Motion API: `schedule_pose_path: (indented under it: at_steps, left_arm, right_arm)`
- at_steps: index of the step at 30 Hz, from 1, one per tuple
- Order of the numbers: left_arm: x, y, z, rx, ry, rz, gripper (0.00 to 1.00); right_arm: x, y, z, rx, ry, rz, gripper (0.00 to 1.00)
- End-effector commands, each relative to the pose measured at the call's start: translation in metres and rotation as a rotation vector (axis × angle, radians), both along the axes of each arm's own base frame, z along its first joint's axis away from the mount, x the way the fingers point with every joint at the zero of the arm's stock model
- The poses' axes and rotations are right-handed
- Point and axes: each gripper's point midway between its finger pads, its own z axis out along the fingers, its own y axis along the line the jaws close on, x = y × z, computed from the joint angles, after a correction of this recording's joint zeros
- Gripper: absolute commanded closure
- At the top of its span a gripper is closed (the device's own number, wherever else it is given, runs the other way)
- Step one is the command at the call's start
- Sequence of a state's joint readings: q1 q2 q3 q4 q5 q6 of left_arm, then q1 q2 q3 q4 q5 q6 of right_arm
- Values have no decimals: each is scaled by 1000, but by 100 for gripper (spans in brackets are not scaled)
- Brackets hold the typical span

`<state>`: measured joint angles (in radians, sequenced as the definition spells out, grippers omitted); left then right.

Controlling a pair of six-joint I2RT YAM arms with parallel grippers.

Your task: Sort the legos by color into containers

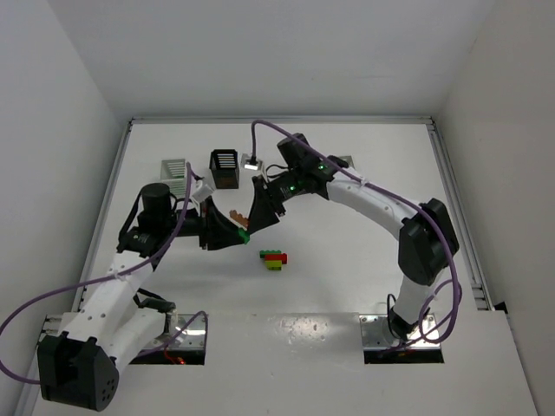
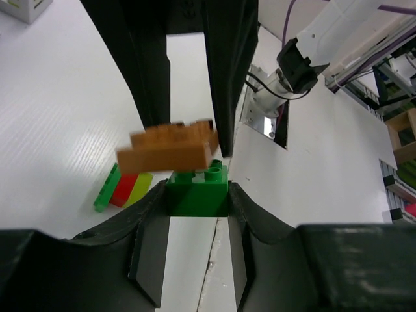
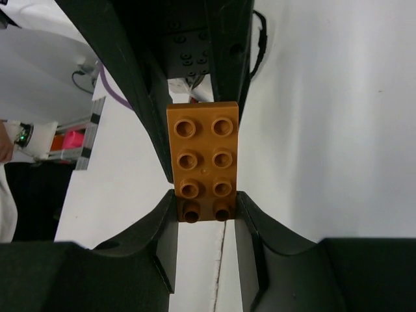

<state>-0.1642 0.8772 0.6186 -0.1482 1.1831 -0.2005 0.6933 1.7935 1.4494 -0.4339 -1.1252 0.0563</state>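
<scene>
Left fingers (image 2: 146,224) tight on green brick (image 2: 197,192), right fingers (image 3: 159,237) tight on orange-brown brick (image 3: 203,162), nose-to-nose above table (image 1: 347,277).

High rear overview of table (image 1: 364,260); close wrist views, orange-brown brick (image 3: 203,162) in both.

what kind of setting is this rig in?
Likely a robotics lab test cell: white table boxed in by plain white walls, left arm and right arm bolted at its near edge, toy bricks and small slatted bins as props.
</scene>
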Motion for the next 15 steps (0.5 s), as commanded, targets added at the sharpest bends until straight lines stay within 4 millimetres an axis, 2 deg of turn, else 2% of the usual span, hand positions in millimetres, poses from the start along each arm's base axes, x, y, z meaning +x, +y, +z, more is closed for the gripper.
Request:
schedule_pose_path:
  at_steps: [1,4,6,7,9,12,13,14,15]
  left_arm:
    - [-5,-2,-1,-3,-33,-18,85]
    - [-2,-1,-1,5,-43,3,85]
    - [8,4,-4,24,-46,60,85]
    - [15,8,2,29,-70,99,85]
    - [42,25,2,72,-73,260,85]
    - [78,49,13,137,-116,486,85]
    - [100,72,12,198,-128,657,85]
    - [110,84,11,232,-122,738,85]
    - [122,96,22,255,-153,816,85]
  right_arm:
    - [16,-7,34,91,-79,-33,100]
    - [32,-19,36,87,-125,-83,100]
    - [45,-25,34,52,-160,-130,100]
    - [50,-29,34,44,-180,-148,100]
    - [68,-38,26,-5,-213,-220,100]
    - [81,-48,16,-68,-250,-302,100]
    - [85,-53,14,-78,-263,-327,100]
    - [90,-55,15,-97,-287,-359,100]
    - [92,-57,10,-116,-287,-372,100]
